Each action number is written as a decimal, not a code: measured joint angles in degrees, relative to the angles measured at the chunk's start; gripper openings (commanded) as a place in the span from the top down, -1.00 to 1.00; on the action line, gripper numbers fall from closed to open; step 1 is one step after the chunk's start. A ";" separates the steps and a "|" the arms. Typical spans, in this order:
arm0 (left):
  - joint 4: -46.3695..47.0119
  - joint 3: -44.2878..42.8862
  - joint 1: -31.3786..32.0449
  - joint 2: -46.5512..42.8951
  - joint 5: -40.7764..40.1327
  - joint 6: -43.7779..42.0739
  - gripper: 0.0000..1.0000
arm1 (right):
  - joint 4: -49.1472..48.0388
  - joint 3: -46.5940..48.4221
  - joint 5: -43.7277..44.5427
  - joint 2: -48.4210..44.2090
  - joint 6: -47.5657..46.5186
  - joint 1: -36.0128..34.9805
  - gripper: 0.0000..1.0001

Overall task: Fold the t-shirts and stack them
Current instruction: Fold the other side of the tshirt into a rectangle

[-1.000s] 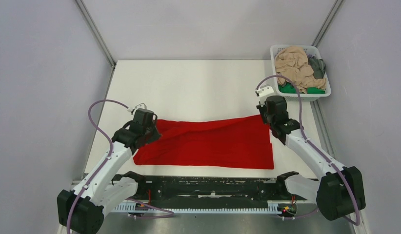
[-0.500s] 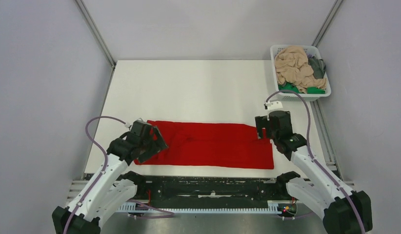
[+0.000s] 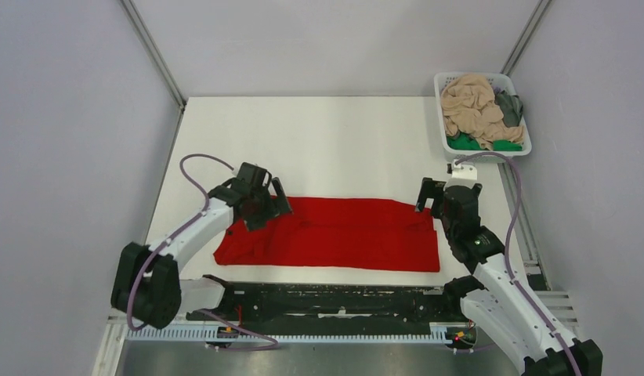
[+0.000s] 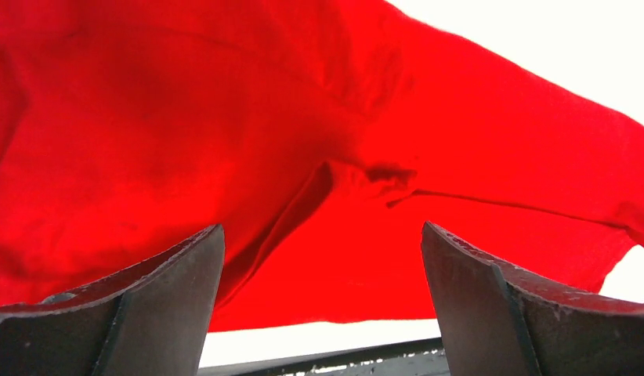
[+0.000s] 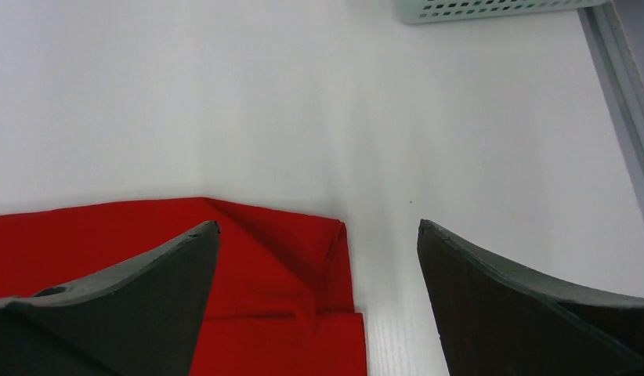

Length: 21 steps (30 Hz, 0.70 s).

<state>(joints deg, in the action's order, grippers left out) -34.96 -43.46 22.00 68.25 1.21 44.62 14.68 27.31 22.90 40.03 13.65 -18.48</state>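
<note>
A bright red t-shirt (image 3: 342,235) lies folded into a long band across the near part of the white table (image 3: 319,141). It fills most of the left wrist view (image 4: 225,117), and its right end shows in the right wrist view (image 5: 280,258). My left gripper (image 3: 264,200) hovers open over the shirt's left end, nothing between its fingers (image 4: 154,313). At the shirt's far right corner my right gripper (image 3: 438,192) stands open and empty, fingers (image 5: 530,313) wide apart. Peach-beige (image 3: 472,106), dark grey (image 3: 508,106) and green (image 3: 464,142) t-shirts lie heaped in the basket.
A white slotted basket (image 3: 443,84) stands at the table's far right corner; its lower edge (image 5: 499,8) shows at the top of the right wrist view. A black rail (image 3: 334,301) runs along the near edge. Grey walls enclose the table on three sides.
Both grippers have let go of the red t-shirt's far edge and opened. The fold has dropped flat towards the near side. The left gripper has moved down and right, the right one back.
</note>
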 measured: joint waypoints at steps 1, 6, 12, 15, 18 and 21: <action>1.79 0.00 0.00 2.56 1.07 -0.26 -0.99 | -0.31 -0.13 -0.57 0.15 -0.13 0.00 -0.96; 7.82 0.07 0.42 9.18 5.46 -1.18 -0.99 | -0.70 -0.20 -2.01 1.70 -0.20 0.00 -0.96; 12.07 1.22 2.01 10.03 9.31 -2.34 -0.99 | -0.68 -0.20 -2.62 3.89 -0.42 0.00 -0.96; 12.35 1.81 3.39 10.01 11.02 -3.15 -0.99 | -0.68 -0.20 -2.75 4.39 -0.79 0.00 -0.96; 11.47 1.97 6.75 9.57 11.69 -4.35 -0.99 | -0.70 -0.20 -3.10 4.92 -0.94 0.00 -0.96; 10.54 2.08 10.08 8.31 12.59 -5.09 -0.99 | -0.79 -0.22 -3.80 5.84 -1.05 0.00 -0.96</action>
<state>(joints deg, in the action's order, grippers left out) -24.43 -41.39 32.08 76.55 13.80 39.53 13.89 27.09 19.09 45.87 12.60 -18.48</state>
